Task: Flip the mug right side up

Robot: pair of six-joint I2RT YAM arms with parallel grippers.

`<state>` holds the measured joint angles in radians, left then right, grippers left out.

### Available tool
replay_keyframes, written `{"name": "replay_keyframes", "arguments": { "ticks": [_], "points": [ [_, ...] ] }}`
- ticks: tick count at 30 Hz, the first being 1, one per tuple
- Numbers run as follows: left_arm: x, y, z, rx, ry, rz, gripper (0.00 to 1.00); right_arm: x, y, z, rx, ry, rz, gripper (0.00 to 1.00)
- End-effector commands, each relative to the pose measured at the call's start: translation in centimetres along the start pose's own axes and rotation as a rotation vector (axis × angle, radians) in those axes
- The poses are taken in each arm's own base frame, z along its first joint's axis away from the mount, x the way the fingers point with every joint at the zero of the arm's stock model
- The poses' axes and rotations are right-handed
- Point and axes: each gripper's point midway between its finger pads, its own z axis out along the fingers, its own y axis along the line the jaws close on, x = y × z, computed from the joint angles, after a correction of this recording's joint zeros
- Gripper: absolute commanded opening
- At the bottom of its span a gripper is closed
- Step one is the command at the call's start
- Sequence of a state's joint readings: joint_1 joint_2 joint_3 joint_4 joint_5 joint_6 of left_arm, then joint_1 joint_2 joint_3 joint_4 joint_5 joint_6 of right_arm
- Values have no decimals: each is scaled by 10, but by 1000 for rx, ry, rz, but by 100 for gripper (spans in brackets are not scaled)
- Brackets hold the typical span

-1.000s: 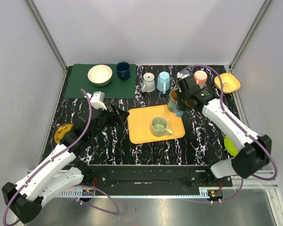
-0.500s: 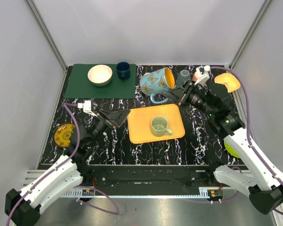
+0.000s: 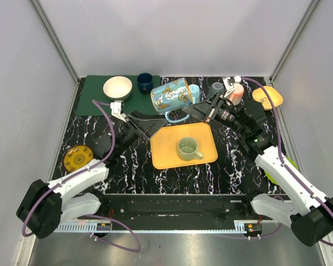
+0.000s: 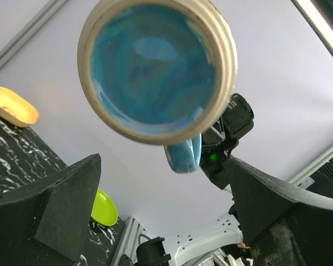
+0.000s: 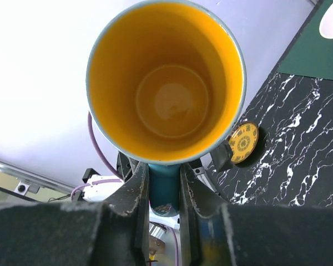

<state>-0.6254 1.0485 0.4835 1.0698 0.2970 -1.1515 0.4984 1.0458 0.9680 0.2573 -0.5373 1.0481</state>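
Observation:
The mug [image 3: 169,94] is blue with butterfly prints and a yellow inside. It hangs on its side in the air above the table's back middle. My right gripper [image 3: 195,111] is shut on its handle; in the right wrist view the handle [image 5: 165,191] sits between the fingers [image 5: 136,199] of the gripper [image 5: 165,173], with the yellow inside [image 5: 166,83] facing the camera. My left gripper [image 3: 153,123] is open and empty just left of the mug. The left wrist view shows the mug's blue base [image 4: 155,66] above the open gripper [image 4: 161,185].
An orange tray [image 3: 165,155] holds a green mug [image 3: 187,147]. A green mat [image 3: 94,102] carries a cream bowl [image 3: 117,87] and a dark blue cup [image 3: 145,83]. A grey cup [image 3: 216,87], pink cup [image 3: 237,92], yellow dish [image 3: 267,97] and yellow disc [image 3: 77,158] stand around.
My right gripper has lifted the mug off the table, turned it onto its side and carried it left. My left arm has risen and swung towards the mug's base.

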Motion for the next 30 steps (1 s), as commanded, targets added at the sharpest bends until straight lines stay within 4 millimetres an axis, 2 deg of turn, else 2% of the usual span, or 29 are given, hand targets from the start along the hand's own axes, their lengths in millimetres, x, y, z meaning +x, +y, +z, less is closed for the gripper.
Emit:
{"name": "replay_keyframes", "arguments": {
  "ticks": [1, 5, 9, 10, 12, 18, 19, 21, 23, 30],
  "points": [
    [-13, -55, 16, 223, -13, 26, 99, -19, 67, -9, -222, -61, -108, 0],
    [-11, -52, 30, 222, -3, 20, 99, -15, 60, -6, -212, -42, -107, 0],
    [-8, -56, 40, 243, 20, 11, 99, -11, 53, -5, -197, -32, -104, 0],
    [-9, -63, 43, 266, 16, 13, 99, -11, 52, -5, -193, -31, -105, 0],
    [-3, -64, 48, 278, 34, 1, 98, -9, 48, -4, -183, -24, -109, 0],
    [5, -72, 58, 328, 63, -22, 81, -7, 43, -4, -167, -18, -121, 0],
    [5, -73, 58, 334, 61, -21, 71, -6, 42, -4, -167, -14, -121, 0],
    [3, -74, 58, 341, 50, -25, 66, -5, 42, -4, -163, -13, -123, 0],
    [2, -76, 57, 346, 45, -22, 52, -5, 43, -5, -163, -12, -131, 0],
    [-4, -83, 54, 362, 23, -24, 40, 0, 38, -9, -146, -1, -140, 0]
  ]
}}
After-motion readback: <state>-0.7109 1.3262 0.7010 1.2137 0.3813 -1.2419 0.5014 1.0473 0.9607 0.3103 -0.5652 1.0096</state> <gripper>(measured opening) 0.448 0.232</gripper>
